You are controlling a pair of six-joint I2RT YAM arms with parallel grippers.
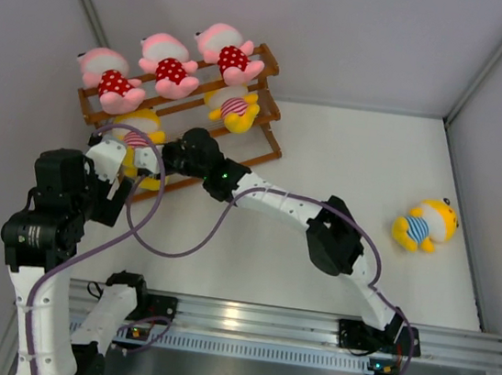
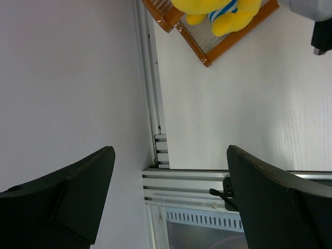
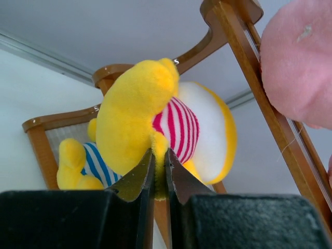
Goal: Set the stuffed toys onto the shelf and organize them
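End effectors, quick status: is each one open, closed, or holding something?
Left end effector: open, holding nothing.
Right end effector: closed on the pink-striped yellow toy, at the shelf.

I've got the R gripper [image 3: 160,154] pinched tight on yellow plush of the pink-striped toy [image 3: 136,114], w/ shelf [image 3: 264,104] rails behind. Blue-striped toy [image 3: 92,165] low left, pink toy [image 3: 301,62] top right.

The stuffed toys [image 1: 169,68] are soft, fuzzy plush; the shelf [image 3: 267,106] is smooth varnished wood; the table [image 1: 347,163] is matt white.
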